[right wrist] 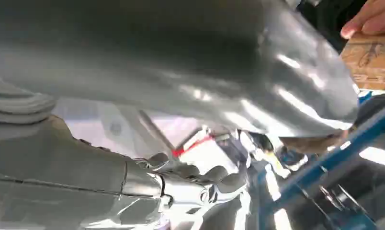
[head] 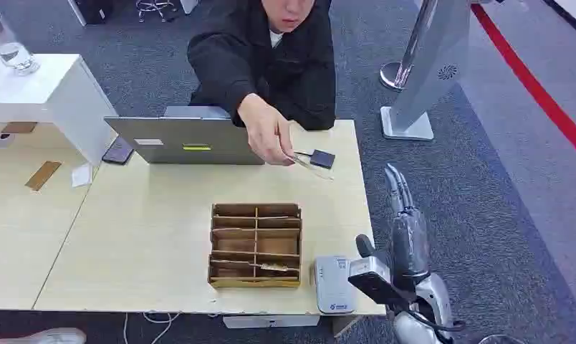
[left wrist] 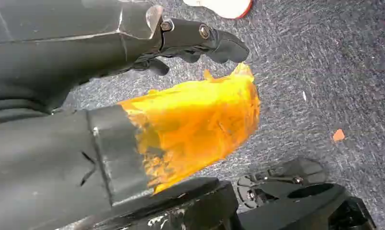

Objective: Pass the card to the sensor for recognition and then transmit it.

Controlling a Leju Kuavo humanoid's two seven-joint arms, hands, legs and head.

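1. A person's hand (head: 267,136) reaches over the table (head: 149,236) from the far side and holds the card (head: 310,163) out toward the robot's right side. The card is in the air above the far right part of the table, near a small dark pad (head: 322,158); whether it touches the pad cannot be told. It seems to be offered there so the robot can take it.

2. The right hand (head: 403,215) is raised beside the right edge of the table, fingers straight, together, pointing up and away toward the card. It holds nothing and is apart from the card. The right wrist view shows the person's fingers holding the card at its upper right.

3. The left hand (left wrist: 190,40) hangs low over the carpet in its wrist view. Its dark fingers are held out open with nothing in them.

4. The sensor (head: 333,284), a white box, lies at the near edge of the table, just beside the right hand, so a short move should bring the card over it.

5. A tray (head: 256,245) with compartments stands in the middle of the table, perhaps the place for the card after reading.

6. The card appears thin and pale. Its long axis seems to run from the person's fingers toward the right and slightly down, the free end nearest the robot.
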